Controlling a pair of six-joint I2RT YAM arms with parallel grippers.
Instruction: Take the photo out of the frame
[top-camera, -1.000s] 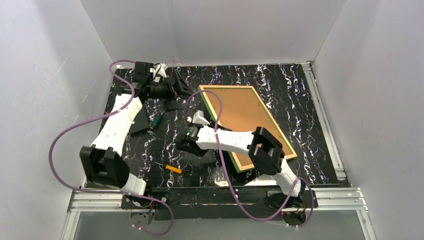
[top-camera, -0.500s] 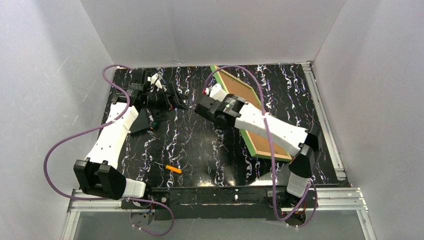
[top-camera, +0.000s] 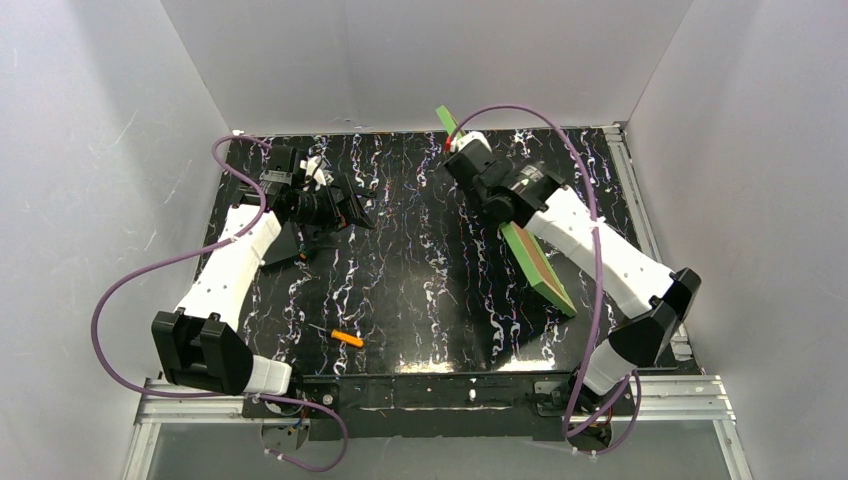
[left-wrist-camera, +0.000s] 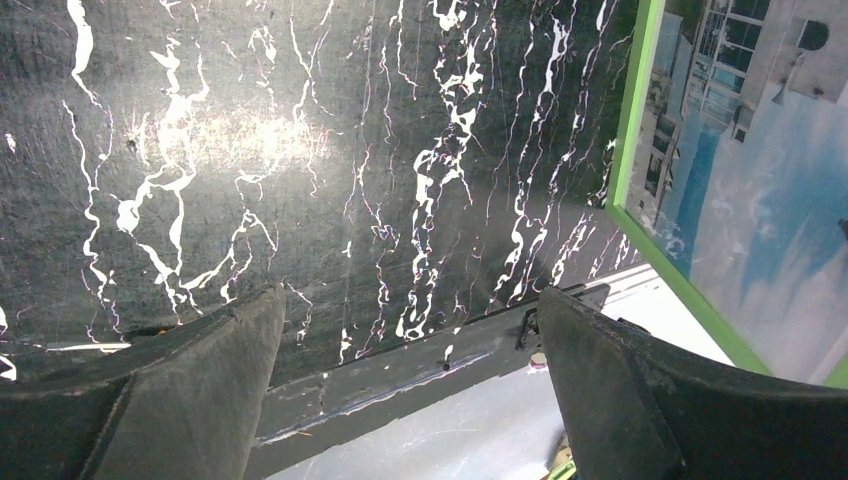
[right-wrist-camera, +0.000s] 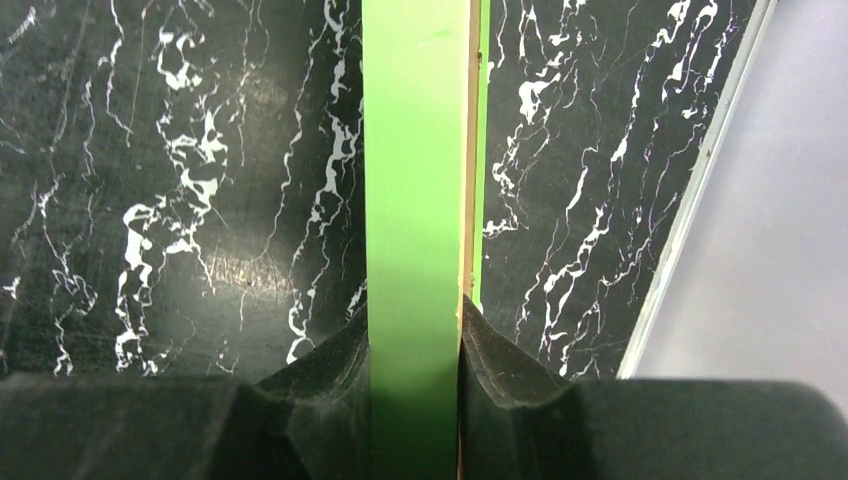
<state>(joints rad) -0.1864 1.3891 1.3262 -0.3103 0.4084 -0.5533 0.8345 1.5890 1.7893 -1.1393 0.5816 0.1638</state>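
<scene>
Black marbled table (top-camera: 420, 290) first, from the left: what is the left gripper (top-camera: 345, 208) doing?

Its jaws stand wide apart with nothing between them. It sits at the far left of the table, pointing right, well apart from the frame (top-camera: 535, 262). Its own camera shows only bare tabletop between its fingers (left-wrist-camera: 200, 390).

Anything else on that side?

A small orange object (top-camera: 347, 338) lies near the front edge, apart from both arms.

And to the right?

The frame is tipped up on edge and appears almost edge-on from above, running from far centre toward the near right. The right gripper (top-camera: 462, 140) is clamped on its raised long side. In the wrist view both pads press the narrow green edge (right-wrist-camera: 415, 150), with a thin wood-coloured line beside it.

Which way does the frame face?

Its brown back turns right and its green front turns left, toward the left gripper.

Is the photo (left-wrist-camera: 760, 180) in it?

Yes. The left wrist view catches it at the right, sitting inside the green border (left-wrist-camera: 630, 130). It shows a pale building with dark windows against blue sky and cloud. Whether the frame's lower side touches the table, I cannot tell.
</scene>
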